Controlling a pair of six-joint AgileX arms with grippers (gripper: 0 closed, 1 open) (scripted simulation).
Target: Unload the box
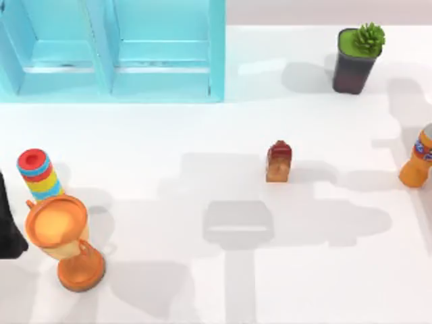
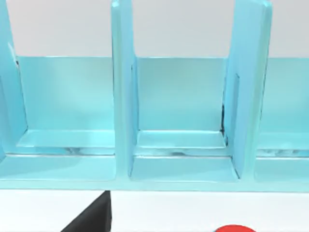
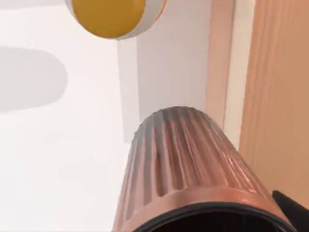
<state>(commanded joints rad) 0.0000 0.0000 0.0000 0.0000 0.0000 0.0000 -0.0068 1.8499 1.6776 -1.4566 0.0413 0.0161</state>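
The turquoise box [image 1: 111,47] stands open at the table's far left, and its compartments [image 2: 181,140] hold nothing. Out on the table are a striped cylinder with a red top [image 1: 37,174], an orange goblet [image 1: 64,239], a small red-brown bottle [image 1: 279,162] and an orange bottle [image 1: 417,162]. My left gripper [image 1: 10,223] is a dark shape at the left edge, beside the goblet, and its wrist camera faces the box. A dark bit of my right gripper [image 3: 292,209] sits next to a ribbed pot [image 3: 181,169], with the orange bottle [image 3: 108,17] beyond.
A dark pot with a green plant [image 1: 356,59] stands at the far right. The side of a brown box runs close past the ribbed pot. Open white tabletop [image 1: 236,270] lies between the goblet and the orange bottle.
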